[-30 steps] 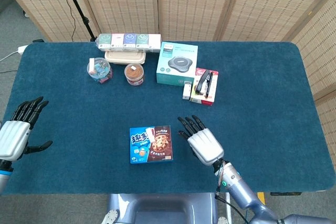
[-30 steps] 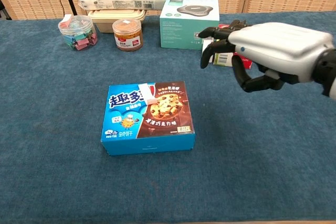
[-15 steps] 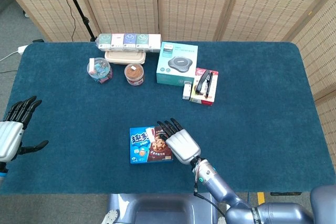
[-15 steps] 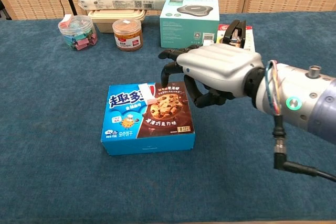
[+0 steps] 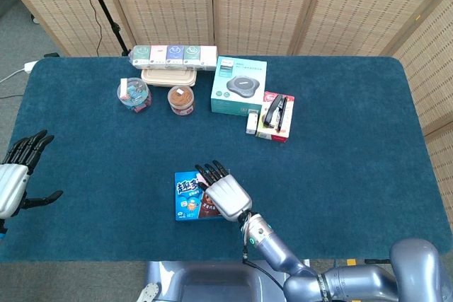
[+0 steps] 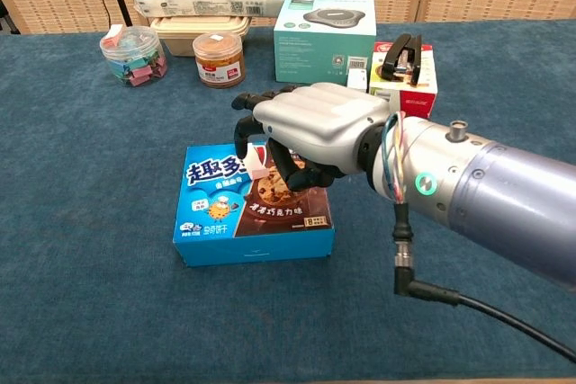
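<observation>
Two hands in view, only one near anything; right hand now over the cookie box, having crossed from open cloth on the box's right side to above its lid within the last second; wrist and forearm trailing out to the right, filling the lower right of the chest view; left hand drawn slightly further toward the left edge of the desk, otherwise idle. Judged a reach closing on the box, not yet a grip; box lying flat in the same spot as a second ago, undisturbed.

Fingers of the right hand curled downward, loosely apart, tips hanging over the middle of the lid near its blue-and-brown divide; thumb tucked underneath the palm, close to the lid; contact with the cardboard not certain from either view, nothing enclosed. Fingers of the left hand spread and empty, hovering beside the desk's left edge, well apart from everything.

Box sitting near the front middle of the desk, with a small pink-and-white block on its lid. Along the back: teal boxed device; stapler box just beside it; jar with a brown lid; clear tub of clips; stacked food containers beneath a row of small packets.
</observation>
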Action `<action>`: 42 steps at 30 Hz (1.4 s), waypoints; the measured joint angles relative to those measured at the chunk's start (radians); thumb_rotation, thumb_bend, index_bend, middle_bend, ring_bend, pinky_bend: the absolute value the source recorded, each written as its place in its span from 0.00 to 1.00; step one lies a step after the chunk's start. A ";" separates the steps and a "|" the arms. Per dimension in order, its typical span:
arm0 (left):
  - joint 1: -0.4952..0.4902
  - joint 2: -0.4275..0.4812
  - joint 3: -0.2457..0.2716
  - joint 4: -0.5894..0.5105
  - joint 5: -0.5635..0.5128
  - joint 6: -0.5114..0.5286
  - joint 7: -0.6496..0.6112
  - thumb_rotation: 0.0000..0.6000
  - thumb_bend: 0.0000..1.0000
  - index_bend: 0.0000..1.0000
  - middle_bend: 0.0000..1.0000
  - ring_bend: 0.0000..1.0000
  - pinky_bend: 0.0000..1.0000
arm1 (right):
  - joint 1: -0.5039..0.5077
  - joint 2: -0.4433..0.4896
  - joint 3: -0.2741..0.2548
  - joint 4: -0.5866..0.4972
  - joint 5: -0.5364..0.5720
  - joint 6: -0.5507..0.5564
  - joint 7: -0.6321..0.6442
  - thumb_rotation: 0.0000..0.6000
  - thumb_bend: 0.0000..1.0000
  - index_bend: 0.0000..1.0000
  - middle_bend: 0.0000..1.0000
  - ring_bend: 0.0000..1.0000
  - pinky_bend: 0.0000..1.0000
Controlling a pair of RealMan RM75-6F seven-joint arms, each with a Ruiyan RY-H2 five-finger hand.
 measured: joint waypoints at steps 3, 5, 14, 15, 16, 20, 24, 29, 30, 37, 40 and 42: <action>0.003 0.006 0.000 0.003 0.008 -0.003 -0.015 1.00 0.14 0.00 0.00 0.00 0.00 | 0.014 -0.012 -0.010 0.015 0.008 0.004 -0.005 1.00 1.00 0.27 0.00 0.00 0.00; 0.006 0.008 -0.001 0.005 0.013 -0.002 -0.024 1.00 0.14 0.00 0.00 0.00 0.00 | 0.017 -0.011 -0.021 0.017 0.004 0.012 -0.005 1.00 1.00 0.27 0.00 0.00 0.00; 0.014 0.015 -0.002 0.010 0.031 -0.004 -0.043 1.00 0.14 0.00 0.00 0.00 0.00 | 0.019 0.011 -0.050 -0.004 -0.019 0.040 0.016 1.00 1.00 0.27 0.00 0.00 0.00; 0.014 0.015 -0.002 0.009 0.030 -0.005 -0.043 1.00 0.14 0.00 0.00 0.00 0.00 | 0.019 0.012 -0.053 -0.006 -0.020 0.041 0.016 1.00 1.00 0.27 0.00 0.00 0.00; 0.014 0.015 -0.003 0.008 0.030 -0.007 -0.042 1.00 0.14 0.00 0.00 0.00 0.00 | 0.020 0.012 -0.057 -0.007 -0.022 0.042 0.016 1.00 1.00 0.27 0.00 0.00 0.00; 0.019 0.016 -0.001 0.005 0.038 -0.006 -0.038 1.00 0.14 0.00 0.00 0.00 0.00 | 0.023 0.006 -0.073 -0.006 -0.027 0.046 0.020 1.00 1.00 0.27 0.00 0.00 0.00; 0.023 0.015 -0.001 0.006 0.041 -0.006 -0.038 1.00 0.14 0.00 0.00 0.00 0.00 | 0.027 -0.002 -0.079 0.013 -0.024 0.048 0.024 1.00 1.00 0.27 0.00 0.00 0.00; 0.024 0.016 -0.006 0.009 0.036 -0.009 -0.042 1.00 0.14 0.00 0.00 0.00 0.00 | 0.033 -0.003 -0.078 0.016 -0.032 0.058 0.029 1.00 1.00 0.27 0.00 0.00 0.00; 0.024 0.016 -0.006 0.009 0.035 -0.011 -0.043 1.00 0.14 0.00 0.00 0.00 0.00 | 0.034 -0.002 -0.077 0.014 -0.035 0.061 0.028 1.00 1.00 0.27 0.00 0.00 0.00; 0.022 0.016 -0.011 0.008 0.031 -0.021 -0.041 1.00 0.14 0.00 0.00 0.00 0.00 | 0.050 0.000 -0.063 -0.012 -0.049 0.069 0.025 1.00 1.00 0.27 0.00 0.00 0.00; 0.024 0.016 -0.010 0.008 0.034 -0.021 -0.039 1.00 0.14 0.00 0.00 0.00 0.00 | 0.057 -0.006 -0.058 0.009 -0.042 0.067 0.019 1.00 1.00 0.27 0.00 0.00 0.00; 0.026 0.016 -0.010 0.009 0.037 -0.018 -0.040 1.00 0.14 0.00 0.00 0.00 0.00 | 0.062 -0.008 -0.056 0.030 -0.029 0.062 0.018 1.00 1.00 0.28 0.00 0.00 0.00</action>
